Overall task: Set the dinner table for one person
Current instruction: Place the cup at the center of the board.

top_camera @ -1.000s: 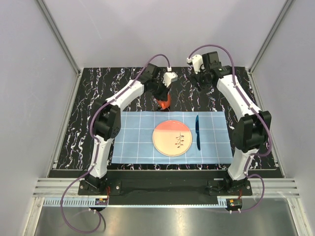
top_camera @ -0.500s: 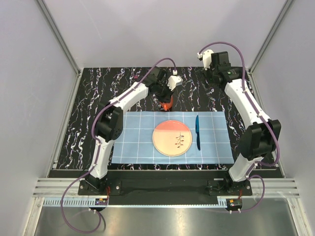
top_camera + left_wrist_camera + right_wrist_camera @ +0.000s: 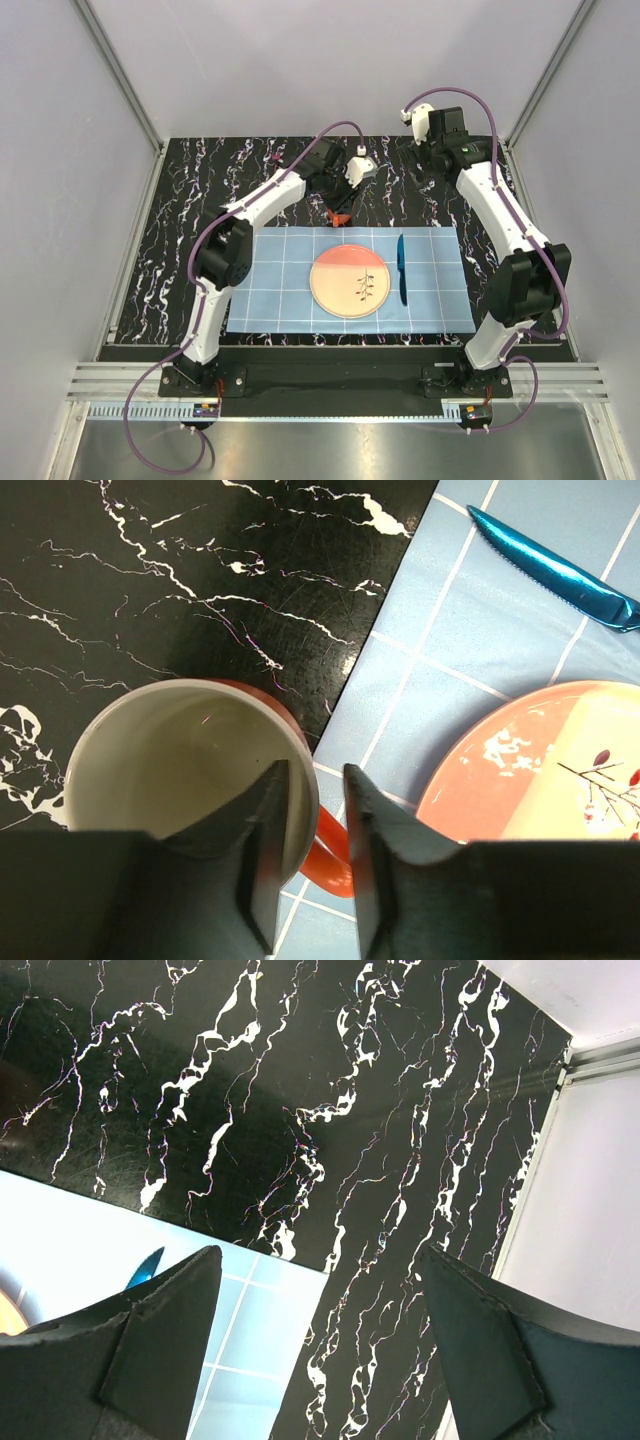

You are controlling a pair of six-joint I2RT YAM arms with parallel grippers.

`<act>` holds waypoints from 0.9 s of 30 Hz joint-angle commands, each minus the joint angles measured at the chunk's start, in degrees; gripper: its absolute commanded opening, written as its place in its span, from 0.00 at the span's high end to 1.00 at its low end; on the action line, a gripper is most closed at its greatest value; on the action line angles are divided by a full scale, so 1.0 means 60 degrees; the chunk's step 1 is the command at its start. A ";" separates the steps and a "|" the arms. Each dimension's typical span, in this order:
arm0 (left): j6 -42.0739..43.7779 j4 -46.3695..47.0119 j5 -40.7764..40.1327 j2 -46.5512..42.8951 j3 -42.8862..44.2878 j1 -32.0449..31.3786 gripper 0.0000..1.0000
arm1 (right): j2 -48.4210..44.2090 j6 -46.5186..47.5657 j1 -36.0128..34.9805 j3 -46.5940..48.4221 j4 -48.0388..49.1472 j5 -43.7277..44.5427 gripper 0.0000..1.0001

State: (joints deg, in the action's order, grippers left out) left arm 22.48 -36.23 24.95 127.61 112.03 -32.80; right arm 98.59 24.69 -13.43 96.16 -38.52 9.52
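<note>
Left jaws loose astride red mug (image 3: 170,760) rim; right jaws wide.

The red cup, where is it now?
In the top view the red cup stands on the dinner table at the far edge of the blue mat, just behind the plate, with the left gripper straddling its rim.

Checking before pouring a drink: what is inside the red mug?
Only bare white interior shows inside the mug; nothing visible in it. The left end effector covers its near part, one finger dipping inside.
</note>
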 commanded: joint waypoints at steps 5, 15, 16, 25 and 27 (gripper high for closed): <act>-0.0040 0.0427 -0.0232 0.0015 0.0561 0.0017 0.43 | -0.0391 -0.0130 0.0027 -0.0074 0.0342 -0.0034 0.12; -0.0333 0.0428 -0.0408 -0.0131 0.1455 0.0031 0.30 | -0.0215 -0.0262 0.0041 -0.0133 0.0356 -0.0151 0.12; -0.0363 0.0413 -0.0452 -0.0174 0.1514 0.0031 0.29 | -0.0201 -0.0291 0.0056 -0.0148 0.0342 -0.0165 0.12; -0.0436 0.0413 -0.1476 -0.0979 0.1837 0.0250 0.16 | 0.0208 -0.1417 0.0041 -0.0106 -0.0243 -0.1086 0.12; -0.0611 0.0442 -0.2179 -0.1155 0.1676 0.0484 0.14 | 0.0515 -0.2031 0.0041 0.0188 -0.0667 -0.1903 0.13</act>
State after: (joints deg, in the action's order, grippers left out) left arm 20.40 -35.97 18.15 126.52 120.66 -32.14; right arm 99.55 19.11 -13.39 94.00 -39.83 5.63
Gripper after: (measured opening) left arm 0.844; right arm 0.876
